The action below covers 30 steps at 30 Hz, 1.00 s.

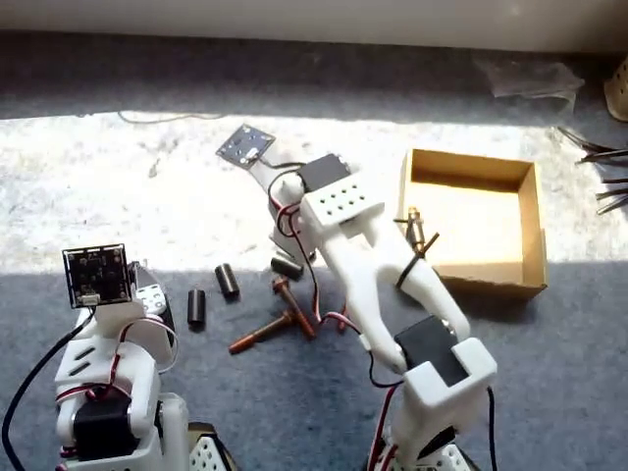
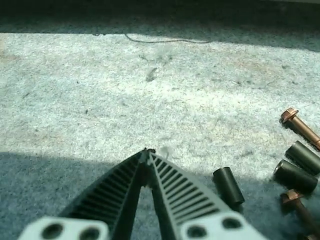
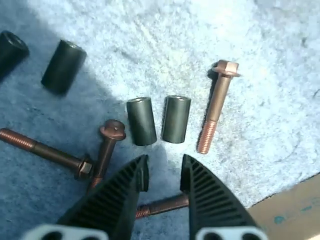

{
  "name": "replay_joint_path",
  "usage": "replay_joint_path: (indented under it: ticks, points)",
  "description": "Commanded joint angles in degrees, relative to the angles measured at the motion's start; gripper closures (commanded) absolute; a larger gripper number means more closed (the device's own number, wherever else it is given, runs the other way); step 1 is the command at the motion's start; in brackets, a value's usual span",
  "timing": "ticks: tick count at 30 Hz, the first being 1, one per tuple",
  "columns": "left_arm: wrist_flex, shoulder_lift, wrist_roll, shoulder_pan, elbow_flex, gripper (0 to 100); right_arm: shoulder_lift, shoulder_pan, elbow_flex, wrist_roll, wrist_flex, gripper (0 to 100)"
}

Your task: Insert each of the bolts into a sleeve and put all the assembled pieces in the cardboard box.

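Several dark sleeves and copper bolts lie loose on the carpet. My right gripper point(image 3: 164, 175) hangs open above them. Just beyond its fingertips two sleeves point(image 3: 141, 121) point(image 3: 176, 119) lie side by side, with a bolt point(image 3: 218, 105) next to them. Another bolt point(image 3: 162, 205) lies under the jaws, and two more point(image 3: 106, 150) point(image 3: 45, 150) are off to one side. My left gripper point(image 2: 147, 152) is shut and empty, high over bare carpet, apart from the nearest sleeve point(image 2: 228, 186). The cardboard box point(image 1: 530, 211) stands to the right, with a copper piece point(image 1: 422, 231) at its near-left wall.
Two sleeves point(image 1: 196, 306) point(image 1: 228, 280) lie left of the bolt cluster point(image 1: 265, 332). Tools point(image 1: 603, 172) and a plastic bag point(image 1: 520, 74) sit at the far right. A thin wire point(image 2: 165, 41) lies on the sunlit carpet at the back.
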Motion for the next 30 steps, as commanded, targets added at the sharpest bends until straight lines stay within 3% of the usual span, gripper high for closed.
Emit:
replay_joint_path:
  ticks: [1, 30]
  points:
    - [0.4, -0.5, -0.3, -0.6, -2.2, 99, 1.9, -0.7, -2.4, 0.7, -1.6, 89.6]
    - [0.1, -0.5, -0.4, -0.8, -2.2, 99, 8.5, -0.7, -2.3, 4.4, -8.5, 85.2]
